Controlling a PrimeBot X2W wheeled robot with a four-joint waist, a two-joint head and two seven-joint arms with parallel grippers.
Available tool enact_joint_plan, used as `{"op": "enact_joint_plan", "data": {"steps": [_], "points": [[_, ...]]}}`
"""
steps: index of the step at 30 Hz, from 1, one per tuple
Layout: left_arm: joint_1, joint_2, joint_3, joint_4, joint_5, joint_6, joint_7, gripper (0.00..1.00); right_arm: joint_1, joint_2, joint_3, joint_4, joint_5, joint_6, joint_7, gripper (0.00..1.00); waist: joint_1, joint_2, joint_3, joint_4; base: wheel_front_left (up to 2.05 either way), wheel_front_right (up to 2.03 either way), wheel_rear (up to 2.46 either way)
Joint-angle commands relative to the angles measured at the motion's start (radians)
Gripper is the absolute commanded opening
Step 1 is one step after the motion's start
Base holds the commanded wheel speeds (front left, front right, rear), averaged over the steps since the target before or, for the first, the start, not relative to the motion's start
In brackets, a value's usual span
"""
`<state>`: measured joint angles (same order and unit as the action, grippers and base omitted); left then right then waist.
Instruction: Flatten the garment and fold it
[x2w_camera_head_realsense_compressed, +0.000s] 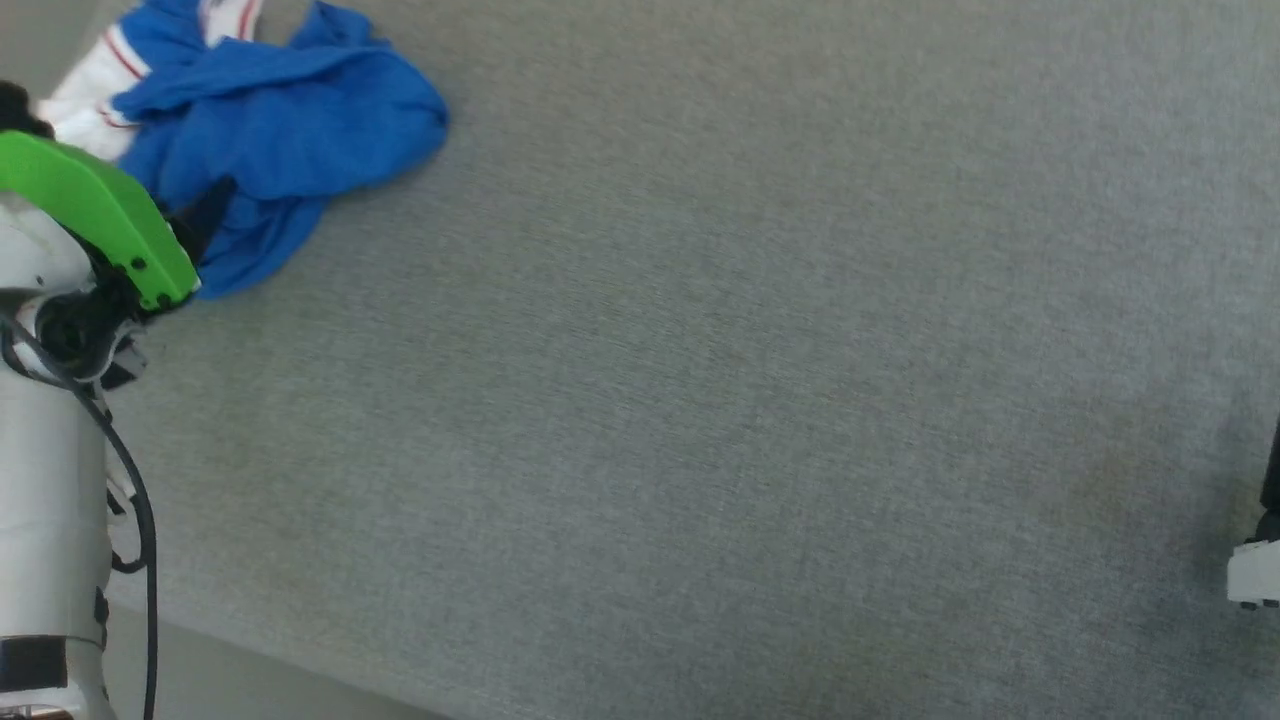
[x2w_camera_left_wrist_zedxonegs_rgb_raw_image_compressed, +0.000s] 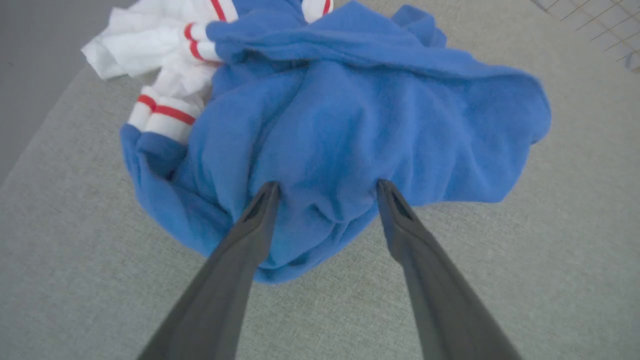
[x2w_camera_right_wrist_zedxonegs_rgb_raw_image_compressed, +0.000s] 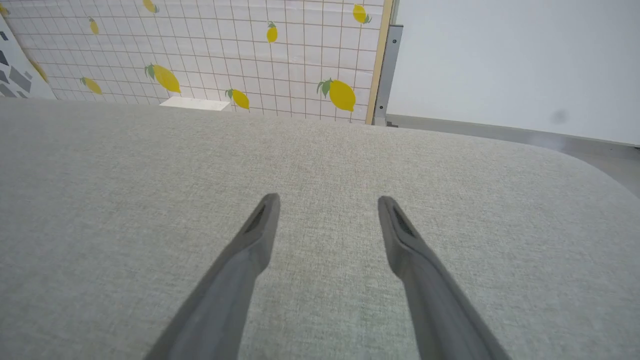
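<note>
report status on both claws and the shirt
Left claw open, tips over the garment. Right claw open above the grey surface, away from it. Garment crumpled, unfolded. Nothing seen in the way.

The crumpled bright blue soft T-shirt with white sleeves (x2w_camera_head_realsense_compressed: 290, 120) runs off the head view's top edge. My green wrist cover (x2w_camera_head_realsense_compressed: 100, 205) hides its near corner and most of my left claw (x2w_camera_left_wrist_zedxonegs_rgb_raw_image_compressed: 327, 187). My right arm (x2w_camera_head_realsense_compressed: 1255, 570) is cut to a pale sliver at the side edge.

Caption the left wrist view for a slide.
Open left pincer over the crumpled garment on a grey fabric surface.
</note>
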<state>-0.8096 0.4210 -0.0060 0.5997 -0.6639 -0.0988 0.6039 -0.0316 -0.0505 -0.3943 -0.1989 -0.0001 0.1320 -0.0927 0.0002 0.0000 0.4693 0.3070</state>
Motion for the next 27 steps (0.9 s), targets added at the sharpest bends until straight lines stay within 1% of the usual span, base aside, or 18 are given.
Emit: {"op": "enact_joint_plan", "data": {"steps": [1,3,6,9,10,11,13,16,20,22,24,27], "points": [[-0.008,0.0,-0.002,0.02,-0.011,0.008,0.025,1.0,-0.004,0.0,-0.003,-0.015,-0.003,-0.001,0.006,1.0,-0.0002,0.0,0.073,-0.057,0.0,0.0,0.0],[-0.001,-0.003,-0.008,0.054,-0.018,0.02,0.064,1.0,-0.002,0.0,-0.009,-0.03,0.0,-0.001,0.013,1.0,-0.0002,0.0,0.08,-0.055,0.0,0.0,0.0],[0.012,-0.015,-0.029,0.101,-0.021,0.025,0.114,1.0,0.001,0.0,-0.015,-0.046,0.003,-0.001,0.021,1.0,-0.0002,0.0,0.089,-0.05,0.0,0.0,0.0],[0.016,-0.021,-0.043,0.123,-0.019,0.021,0.124,1.0,0.002,0.0,-0.014,-0.053,0.003,-0.001,0.027,1.0,-0.0002,0.0,0.093,-0.042,0.0,0.0,0.0],[0.013,-0.015,-0.05,0.12,-0.007,0.016,0.098,0.39,0.002,0.0,-0.012,-0.054,0.002,-0.001,0.028,1.0,-0.0002,0.0,0.093,-0.039,0.0,0.0,0.0],[0.01,-0.007,-0.053,0.114,0.007,0.011,0.059,0.0,0.001,0.0,-0.009,-0.055,0.002,-0.001,0.03,1.0,-0.0002,0.0,0.092,-0.038,0.0,0.0,0.0],[0.003,0.015,-0.061,0.108,0.045,0.004,-0.038,0.0,0.001,0.0,-0.002,-0.054,0.001,-0.001,0.031,1.0,-0.0002,0.0,0.086,-0.033,0.0,0.0,0.0],[-0.029,0.036,-0.038,0.114,0.074,0.008,-0.205,0.0,-0.001,0.0,0.011,-0.04,0.002,-0.001,0.027,1.0,-0.0002,0.0,0.063,-0.027,0.0,0.0,0.0],[-0.107,0.048,-0.012,0.113,0.085,0.002,-0.376,0.0,-0.001,0.0,0.031,-0.002,0.011,-0.001,0.015,1.0,-0.0002,0.0,0.012,-0.023,0.0,0.0,0.0],[-0.157,0.05,-0.006,0.098,0.087,-0.004,-0.44,0.0,-0.003,0.0,0.045,0.025,0.02,-0.001,0.002,1.0,-0.0002,0.0,-0.025,-0.025,0.0,0.0,0.0],[-0.203,0.053,-0.022,0.067,0.1,-0.012,-0.488,0.0,-0.006,0.0,0.058,0.057,0.031,-0.001,-0.012,1.0,-0.0002,0.0,-0.067,-0.032,0.0,0.0,0.0],[-0.266,0.033,-0.06,-0.001,0.099,-0.023,-0.523,0.0,-0.005,0.0,0.075,0.112,0.059,-0.001,-0.04,1.0,-0.0002,0.0,-0.139,-0.051,0.0,0.0,0.0]]}}
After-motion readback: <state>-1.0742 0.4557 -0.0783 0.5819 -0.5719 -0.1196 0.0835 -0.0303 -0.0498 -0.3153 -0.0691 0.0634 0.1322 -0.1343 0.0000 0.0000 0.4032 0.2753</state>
